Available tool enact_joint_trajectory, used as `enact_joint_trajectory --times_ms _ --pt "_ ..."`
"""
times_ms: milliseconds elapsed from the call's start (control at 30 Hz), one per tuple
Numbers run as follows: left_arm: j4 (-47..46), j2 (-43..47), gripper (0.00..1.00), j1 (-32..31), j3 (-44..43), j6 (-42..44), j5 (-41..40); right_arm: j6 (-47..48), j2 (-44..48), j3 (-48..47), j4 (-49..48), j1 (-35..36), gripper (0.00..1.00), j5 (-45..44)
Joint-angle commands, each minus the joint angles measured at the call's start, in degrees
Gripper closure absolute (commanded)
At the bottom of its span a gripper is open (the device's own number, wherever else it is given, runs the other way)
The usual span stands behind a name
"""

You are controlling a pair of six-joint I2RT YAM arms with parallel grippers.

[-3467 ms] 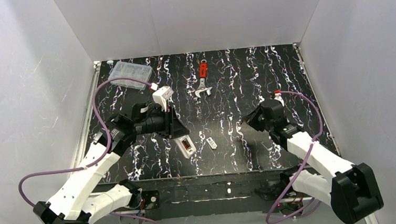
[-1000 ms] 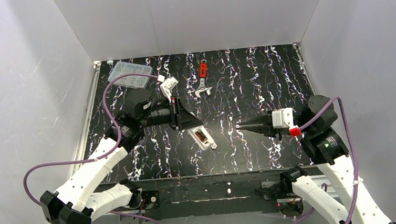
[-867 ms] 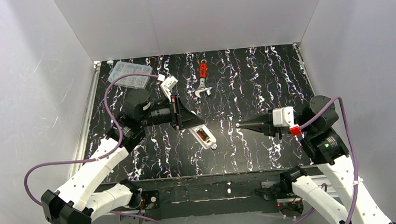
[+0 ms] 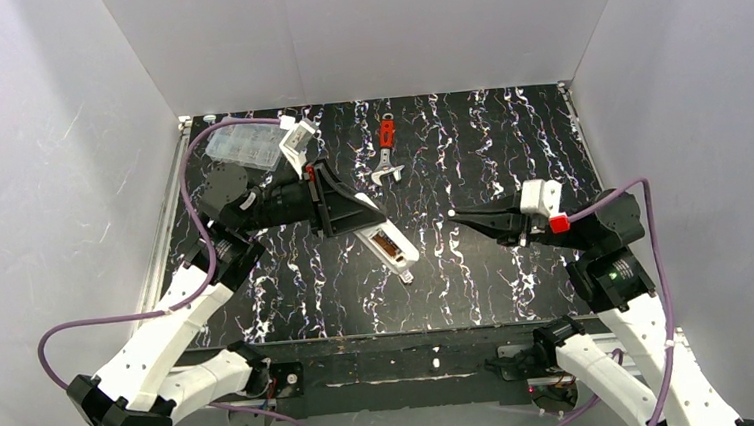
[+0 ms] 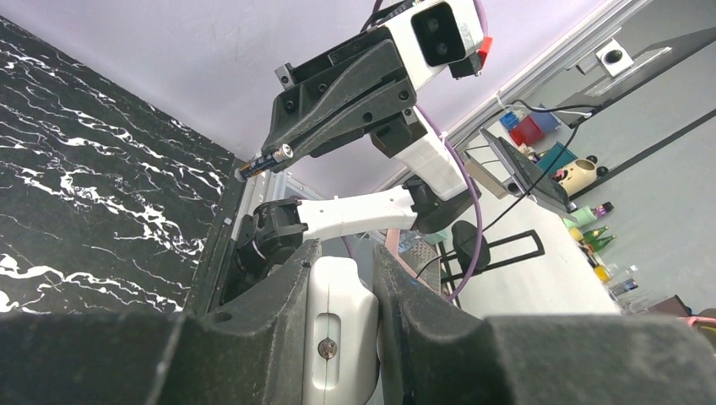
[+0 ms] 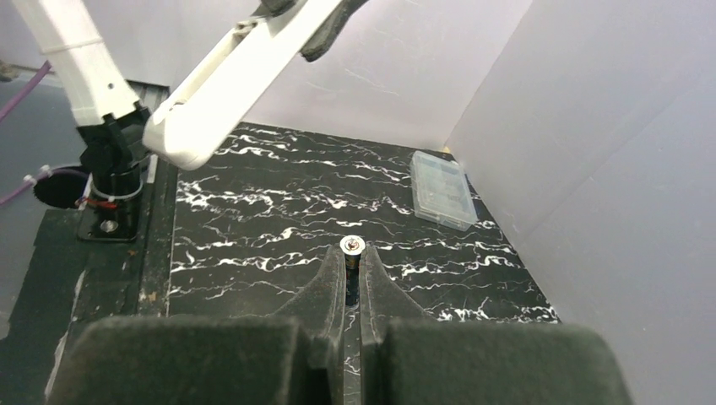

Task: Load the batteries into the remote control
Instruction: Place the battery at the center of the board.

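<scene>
Left tool (image 4: 369, 224) is clenched on one end of the remote control (image 4: 394, 250) — held over the tabletop (image 4: 469, 146), long axis slanting toward the near right, reddish recess facing up. Right tool (image 4: 460, 214) pinches a battery (image 4: 452, 213) — tip aimed leftward, apart from the remote control.

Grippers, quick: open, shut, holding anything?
Left gripper: closed on the slim white rectangular remote control.
Right gripper: closed on a small cylindrical battery.

White slim remote control (image 4: 393, 248) slanting, reddish recess facing up, one end sitting clamped in left gripper (image 4: 369, 226) jaws. Small battery (image 5: 263, 159) sticking out of right gripper (image 6: 352, 261) jaws, staying apart from remote control.
</scene>
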State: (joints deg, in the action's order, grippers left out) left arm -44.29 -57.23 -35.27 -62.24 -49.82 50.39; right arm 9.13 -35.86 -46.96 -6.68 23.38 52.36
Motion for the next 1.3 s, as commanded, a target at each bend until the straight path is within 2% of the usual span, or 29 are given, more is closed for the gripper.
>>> enact_joint_trajectory --times_ms 0,100,200,400,567,667,733,1000,1167,1267 --pt "-6.35 0.89 1.0 -0.07 -0.39 -0.76 1.04 -4.89 1.16 1.34 -5.53 0.0 0.99 -6.45" --pt "-2.04 1.71 1.0 -0.06 0.38 1.69 -2.49 -11.89 1.44 2.82 -9.88 0.0 0.99 -14.0" --pt "4.99 3.32 1.0 -0.06 2.25 5.46 -9.84 -16.69 1.26 2.91 -10.8 0.01 0.99 -18.64" --pt "5.84 5.25 1.0 -0.05 6.43 7.7 -17.33 -25.0 0.31 1.67 -10.05 0.0 0.99 -25.31" --pt "8.85 5.22 1.0 -0.06 8.46 7.88 -24.88 -39.35 -4.18 -4.03 -0.75 0.05 0.99 -35.42" --pt "11.0 4.99 1.0 -0.07 9.9 8.01 -30.77 -48.72 -8.28 -8.11 7.45 0.09 0.99 -38.61" --pt "11.21 4.65 1.0 -0.07 11.24 7.19 -33.83 -51.6 -11.39 -10.88 13.66 0.09 0.99 -39.42" --pt "17.01 6.25 1.0 -0.07 11.03 10.32 -35.89 -62.78 -22.59 -11.4 38.61 0.05 0.99 -54.69" --pt "20.78 8.79 1.0 -0.06 10.73 12.59 -36.43 -68.47 -31.82 -4.96 38.56 0.09 0.99 -50.17" --pt "22.67 9.59 1.0 0.0 10.58 12.93 -36.74 -71.61 -35.33 -0.75 33.4 0.09 0.99 -49.23"
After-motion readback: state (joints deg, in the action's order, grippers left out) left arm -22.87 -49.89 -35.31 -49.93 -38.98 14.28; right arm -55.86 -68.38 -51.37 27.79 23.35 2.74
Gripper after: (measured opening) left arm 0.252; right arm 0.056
